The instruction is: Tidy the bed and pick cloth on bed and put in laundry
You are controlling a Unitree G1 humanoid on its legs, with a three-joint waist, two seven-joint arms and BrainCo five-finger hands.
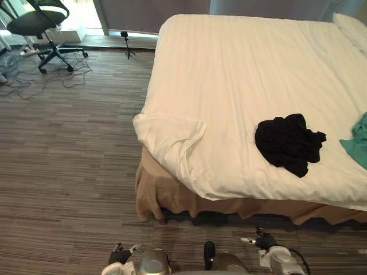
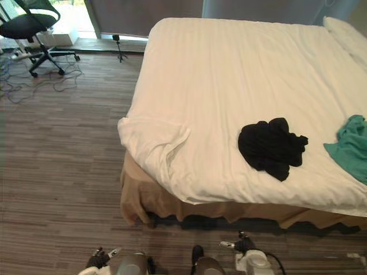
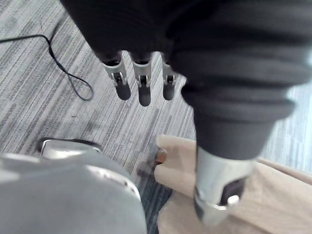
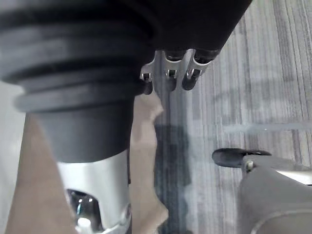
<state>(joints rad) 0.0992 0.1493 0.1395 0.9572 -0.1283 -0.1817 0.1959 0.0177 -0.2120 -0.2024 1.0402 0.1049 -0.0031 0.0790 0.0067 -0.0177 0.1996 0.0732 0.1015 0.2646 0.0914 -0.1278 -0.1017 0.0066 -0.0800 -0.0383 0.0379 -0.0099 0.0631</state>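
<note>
The left hand hung low at the robot's left side, above the floor. Its fingers were straight and loose, with nothing between them and the thumb. The right hand hung in the same way at the right side. Its fingers were relaxed and empty, close to the beige bed skirt. Both hands were well apart from the clothes. In front of them stood the bed, covered with a white sheet. The sheet's near left corner was folded and wrinkled and hung over the edge. A black cloth lay crumpled on the sheet, near the front edge of the bed and toward its right part. A green cloth lay to the right of it, near but not touching, partly cut by the border of the view. A white pillow lay at the far right corner. Far to the left, on the floor, stood a black office chair and a small tripod.
</note>
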